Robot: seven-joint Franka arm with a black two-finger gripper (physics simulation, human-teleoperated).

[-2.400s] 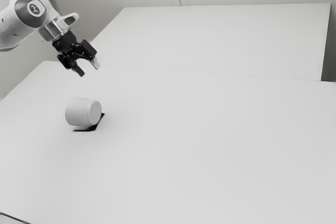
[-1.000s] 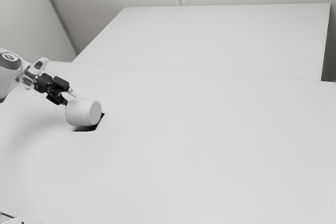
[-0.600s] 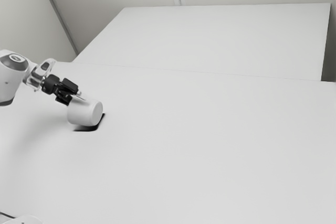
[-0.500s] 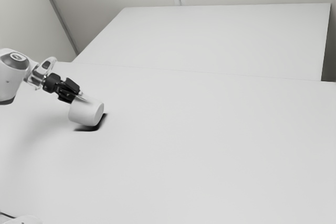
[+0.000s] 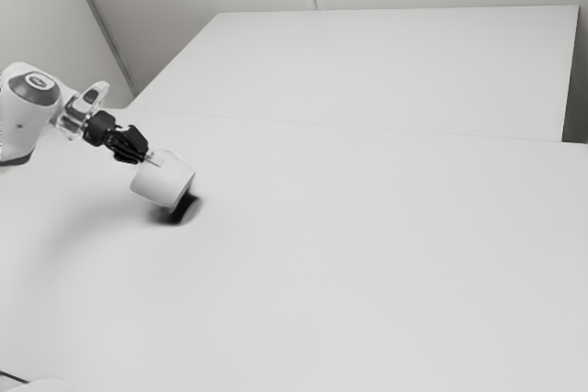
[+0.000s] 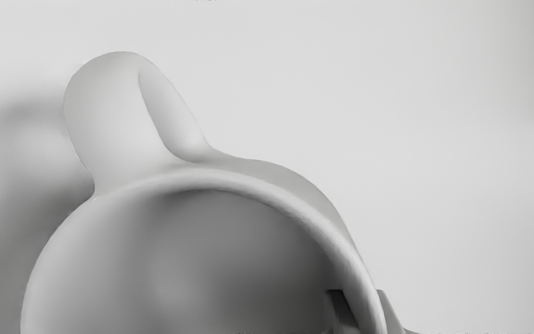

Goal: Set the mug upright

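Observation:
Toward the exterior view's left, my black gripper (image 5: 151, 159) holds the rim of the white mug (image 5: 163, 181). The mug is tilted, its base facing down toward the exterior view's right, with a dark shadow beneath and apparently lifted off the table. In the wrist view the gripper (image 6: 364, 308) has one finger inside the mug and the other outside, shut on the wall. The open mouth of the mug (image 6: 193, 178) faces my hand, and its handle (image 6: 109, 106) sticks out from the side, away from the fingers.
The white table (image 5: 367, 273) extends far toward the exterior view's right. Behind it stands a pale raised panel (image 5: 386, 71). A dark cable (image 5: 13, 377) lies at the near left corner of the exterior view.
My hand came down to the mug, and the fingers closed on its rim. Since then the mug has risen, shifted slightly toward the exterior view's right and tipped, base downward.

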